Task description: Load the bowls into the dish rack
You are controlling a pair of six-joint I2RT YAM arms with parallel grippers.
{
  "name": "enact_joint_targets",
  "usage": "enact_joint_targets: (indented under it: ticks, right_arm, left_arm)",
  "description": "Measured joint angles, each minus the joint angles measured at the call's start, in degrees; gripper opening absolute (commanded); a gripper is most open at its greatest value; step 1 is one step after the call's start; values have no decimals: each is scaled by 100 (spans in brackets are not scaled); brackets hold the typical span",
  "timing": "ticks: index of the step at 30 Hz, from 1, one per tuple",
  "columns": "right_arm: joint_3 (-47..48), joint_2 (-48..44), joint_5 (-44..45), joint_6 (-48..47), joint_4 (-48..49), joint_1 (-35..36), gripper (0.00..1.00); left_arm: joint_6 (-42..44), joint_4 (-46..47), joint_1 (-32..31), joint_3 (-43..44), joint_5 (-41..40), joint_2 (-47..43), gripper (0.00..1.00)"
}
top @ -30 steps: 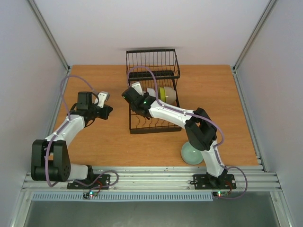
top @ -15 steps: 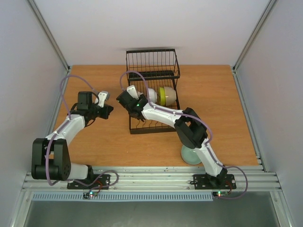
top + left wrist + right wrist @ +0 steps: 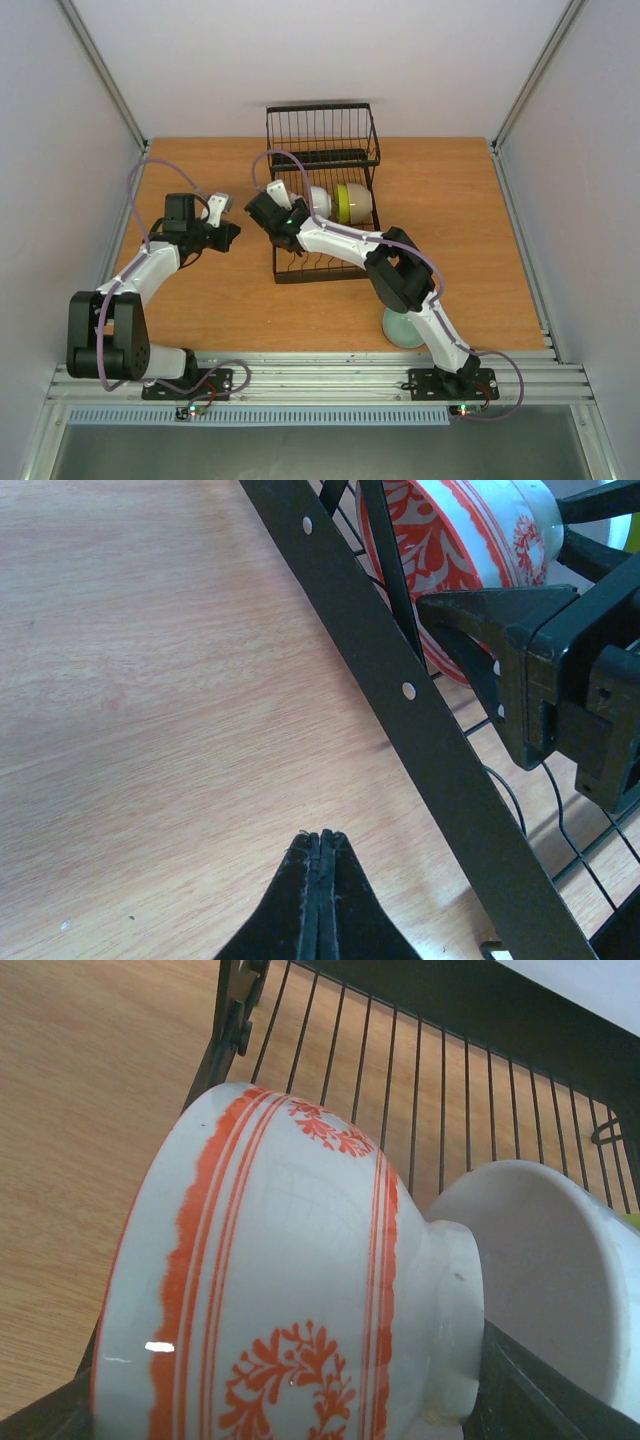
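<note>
The black wire dish rack [image 3: 322,190] stands mid-table. A plain white bowl [image 3: 320,199] and a yellow-green bowl [image 3: 352,203] stand on edge in it. My right gripper [image 3: 272,208] is at the rack's left side, shut on the white bowl with red-orange pattern [image 3: 290,1290]. It holds that bowl on its side, foot toward the white bowl [image 3: 545,1290]. The patterned bowl also shows in the left wrist view [image 3: 450,540], inside the rack's frame bar [image 3: 400,690]. My left gripper [image 3: 228,232] is shut and empty, just left of the rack. One pale celadon bowl [image 3: 403,327] sits by the right arm's base.
The rack's taller basket section [image 3: 322,130] is at its far end. Metal rails run along the table's near edge [image 3: 320,375], and side walls close in the left and right. A second celadon bowl is not in view.
My right gripper has shifted a little left with the patterned bowl, toward the rack's left edge. The left arm has barely moved.
</note>
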Motion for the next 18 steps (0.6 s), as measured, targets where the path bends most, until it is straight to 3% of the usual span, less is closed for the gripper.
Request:
enact_joint_targets:
  ticks: [7, 9, 10, 18]
  right_arm:
    - [0, 0, -13, -24, 4, -7, 82]
    - [0, 0, 0, -50, 22, -7, 96]
    - [0, 0, 48, -72, 11, -7, 98]
    - [-400, -221, -2, -249, 365, -26, 99]
  left_arm:
    - [22, -2, 0, 0, 79, 2, 0]
    - [31, -2, 0, 0, 105, 2, 0]
    - [42, -4, 0, 0, 116, 2, 0]
    - [68, -22, 0, 0, 175, 2, 0]
